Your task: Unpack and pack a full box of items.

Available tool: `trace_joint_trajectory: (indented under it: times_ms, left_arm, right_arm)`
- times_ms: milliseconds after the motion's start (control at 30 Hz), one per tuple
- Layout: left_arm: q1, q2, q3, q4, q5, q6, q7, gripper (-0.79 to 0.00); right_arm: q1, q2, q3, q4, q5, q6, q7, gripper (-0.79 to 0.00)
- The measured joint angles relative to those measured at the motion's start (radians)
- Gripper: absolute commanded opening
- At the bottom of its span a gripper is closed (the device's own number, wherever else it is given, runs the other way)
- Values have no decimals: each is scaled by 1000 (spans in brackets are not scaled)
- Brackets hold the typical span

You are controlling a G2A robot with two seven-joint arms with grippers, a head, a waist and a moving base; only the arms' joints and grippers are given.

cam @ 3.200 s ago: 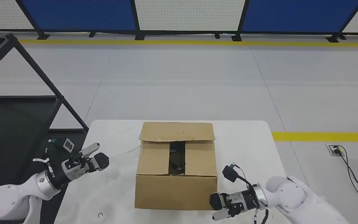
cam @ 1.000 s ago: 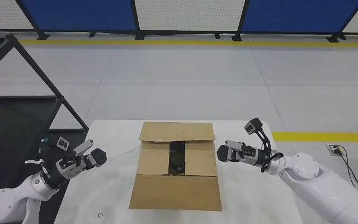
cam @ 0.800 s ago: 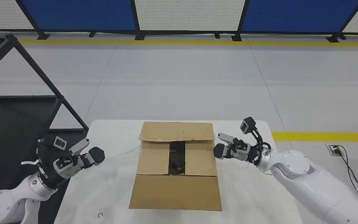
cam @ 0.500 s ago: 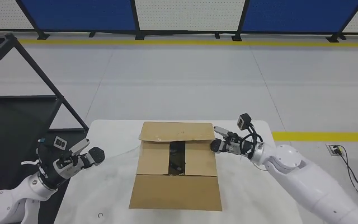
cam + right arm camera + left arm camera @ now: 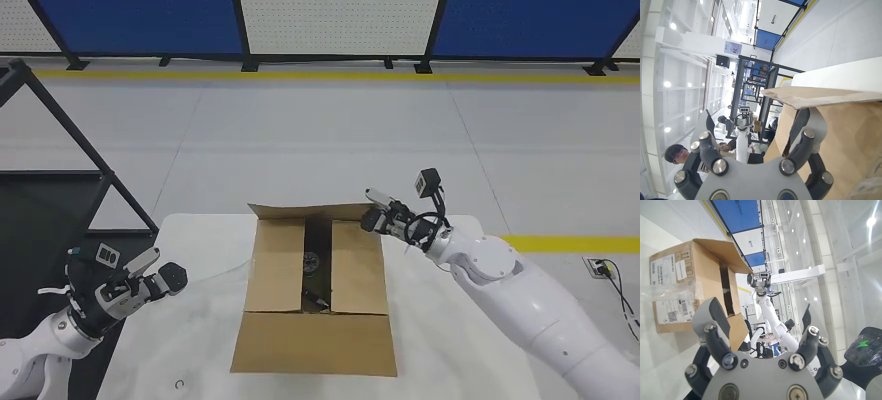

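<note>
Two end flaps of the brown cardboard box (image 5: 355,270) on the white bench (image 5: 200,340) are folded open, two side flaps lie shut, and nothing is out: I judge unpacking barely begun. Right pincer (image 5: 375,222), fingers apart, sits at the far flap's corner with one finger touching its edge. Left pincer (image 5: 172,281), also apart, hangs well clear beside the box.

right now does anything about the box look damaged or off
Two small things on the cardboard box. The raised far flap has a ragged, frayed edge. A strip of clear tape also sticks out loose from the labelled side. Nothing looks spilled.
</note>
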Motion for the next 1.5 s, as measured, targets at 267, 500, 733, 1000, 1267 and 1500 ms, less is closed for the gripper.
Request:
trace_joint_trajectory:
  times_ms: [267, 500, 733, 1000, 1267, 1500]
  left_arm:
    - [0, 0, 0, 0, 0, 0, 0, 0]
    - [0, 0, 0, 0, 0, 0, 0, 0]
    - [0, 0, 0, 0, 0, 0, 0, 0]
    - [0, 0, 0, 0, 0, 0, 0, 0]
    - [0, 0, 0, 0, 0, 0, 0, 0]
    - [0, 0, 0, 0, 0, 0, 0, 0]
  right_arm:
    - [0, 0, 0, 1, 0, 0, 1, 0]
    - [-18, -7, 17, -23, -13, 19, -80, 0]
    - [3, -65, 31, 16, -11, 74, -215, 0]
    - [58, -171, -2, 196, -3, 128, -251, 0]
    - [85, -287, -34, 351, -14, 92, -314, 0]
    - [89, -294, -37, 360, -13, 110, -270, 0]
